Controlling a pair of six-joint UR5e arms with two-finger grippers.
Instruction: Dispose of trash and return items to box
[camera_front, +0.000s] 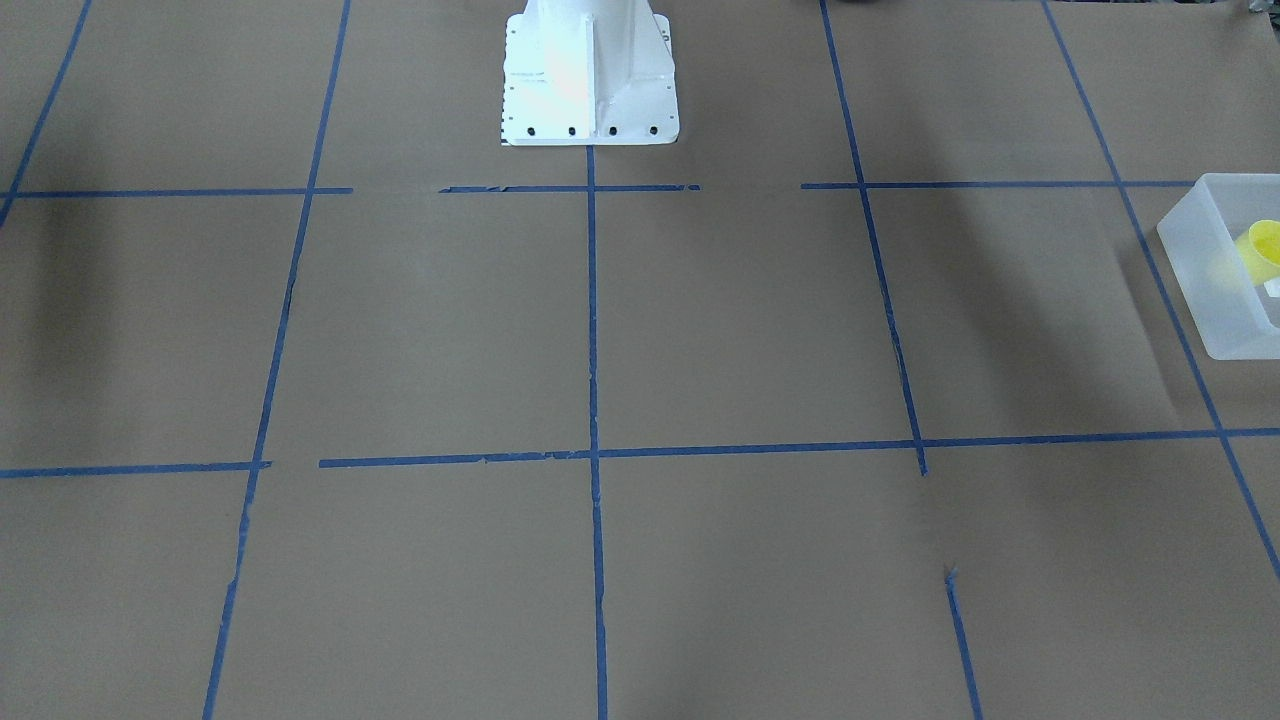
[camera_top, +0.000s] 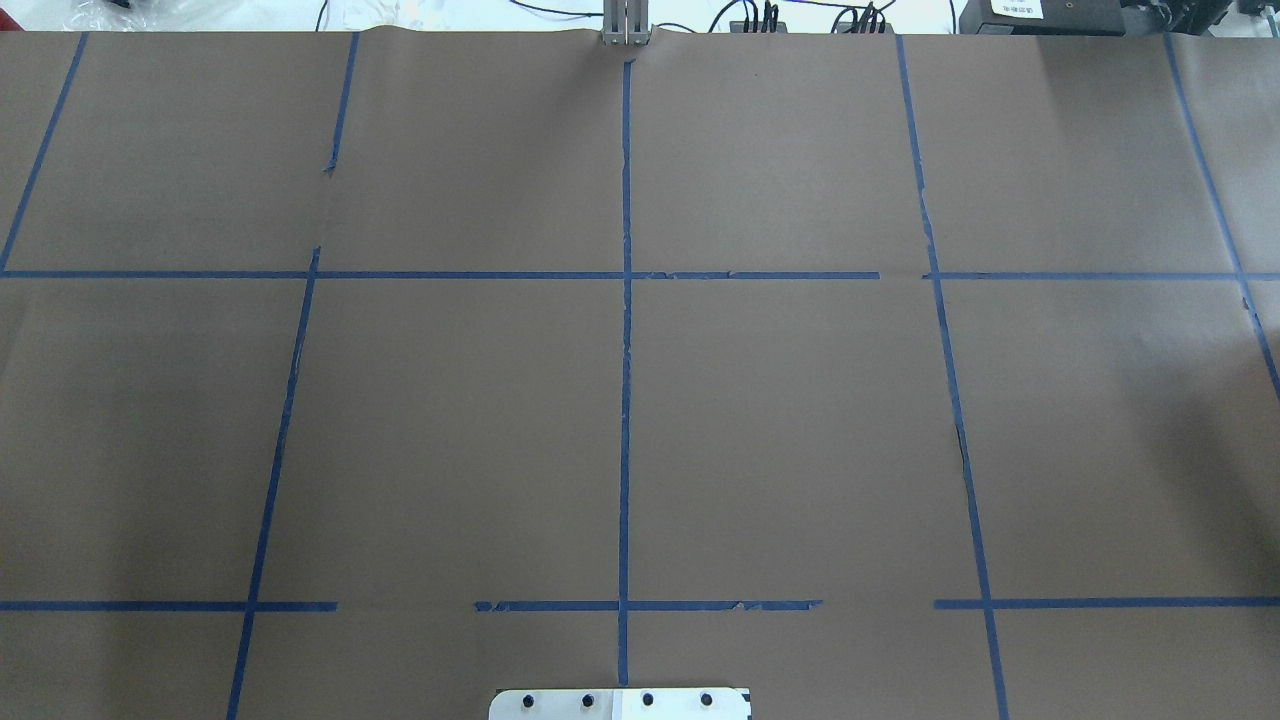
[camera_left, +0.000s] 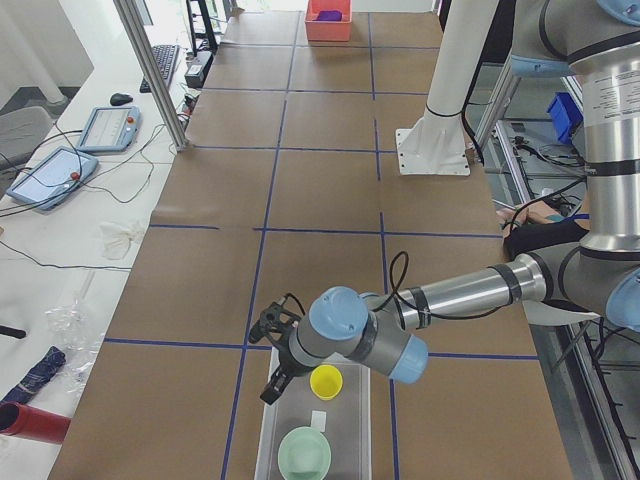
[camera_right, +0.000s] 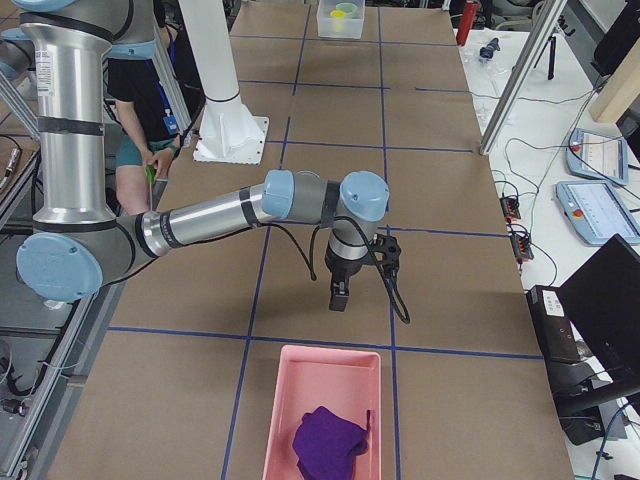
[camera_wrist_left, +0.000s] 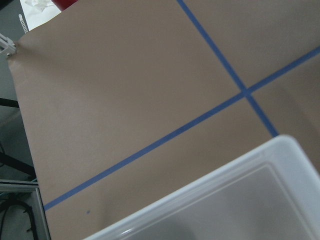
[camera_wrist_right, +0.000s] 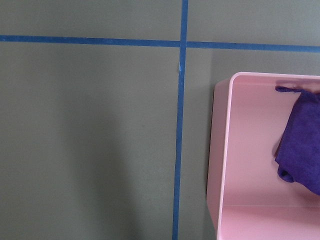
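The translucent box (camera_left: 275, 420) stands at the table's end near the left arm. Inside it are the yellow cup (camera_left: 326, 381) and the mint-green bowl (camera_left: 305, 453). The box (camera_front: 1212, 300) with the cup (camera_front: 1264, 244) also shows at the right edge of the front-facing view, and its rim (camera_wrist_left: 210, 185) shows in the left wrist view. My left gripper (camera_left: 272, 385) hangs by the box's far left corner, beside the cup. My right gripper (camera_right: 340, 298) points down above the table, short of the pink bin. I cannot tell whether either gripper is open or shut.
A pink bin (camera_right: 290, 400) holding a purple cloth (camera_right: 328, 440) stands at the table's right end; it also shows in the right wrist view (camera_wrist_right: 222, 150). The white robot pedestal (camera_front: 590, 75) stands at the middle of the robot's side. Blue tape lines cross the brown table.
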